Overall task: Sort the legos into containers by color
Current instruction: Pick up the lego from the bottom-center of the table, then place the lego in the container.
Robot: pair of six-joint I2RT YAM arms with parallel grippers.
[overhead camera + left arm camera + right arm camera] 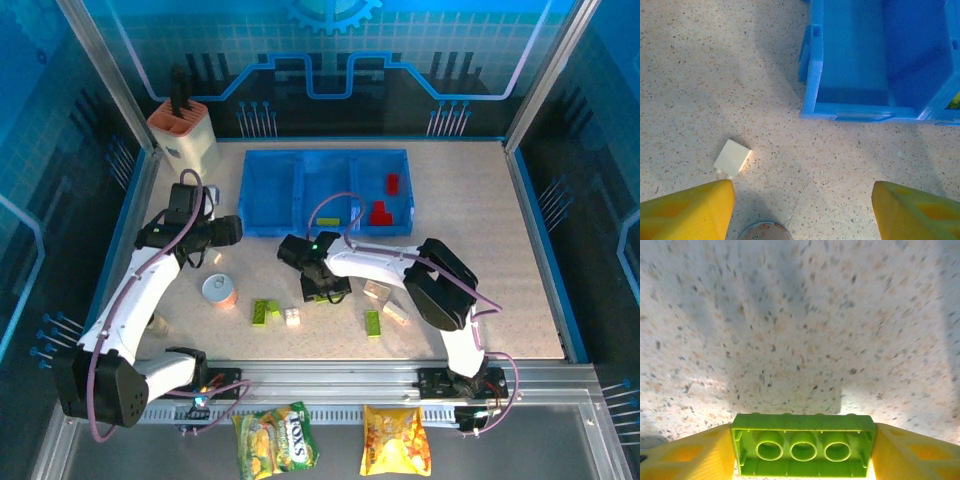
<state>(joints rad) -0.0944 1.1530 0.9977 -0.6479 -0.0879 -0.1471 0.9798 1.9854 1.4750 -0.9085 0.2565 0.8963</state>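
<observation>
Left arm (130, 300): base at the lower left of the top view, white link rising to mid-left, wrist turned toward the right.
Left claw (802, 212): yellow fingertips (687, 210) in the two lower corners of its wrist view, spread wide apart.
Right arm (370, 262): base at the lower right, elbow folded, forearm reaching left to frame centre.
Right claw (802, 455): pointing down, closed against both ends of a lime green lego (802, 437), hollow underside facing the camera.

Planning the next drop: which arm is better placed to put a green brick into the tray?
Right: the right hand grips a lime green brick; the left hand is open and empty, near a white brick beside the tray.
</observation>
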